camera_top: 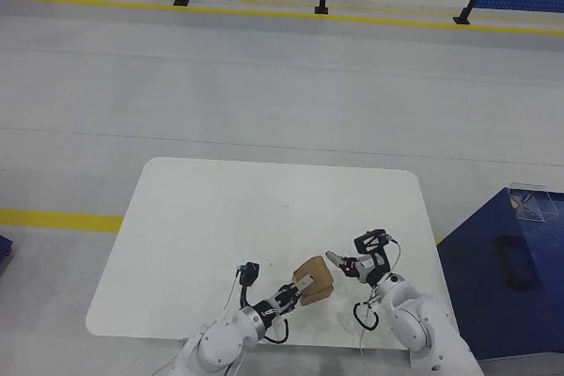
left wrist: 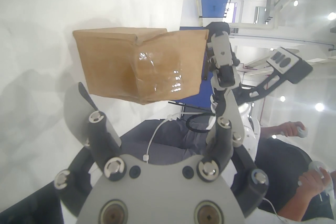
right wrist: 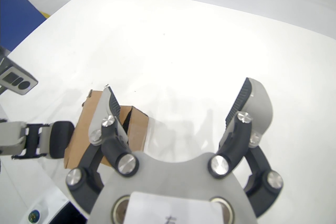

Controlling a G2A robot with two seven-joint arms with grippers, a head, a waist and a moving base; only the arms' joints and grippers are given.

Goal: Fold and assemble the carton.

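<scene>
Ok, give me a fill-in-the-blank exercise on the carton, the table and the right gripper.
1. The carton is ____ in colour.
2. It is near the robot's edge of a ____ table.
3. The right gripper is beside the carton with its jaws ____.
4. Shiny clear ____ covers one corner of the carton.

Missing words: brown; white; open; tape.
</scene>
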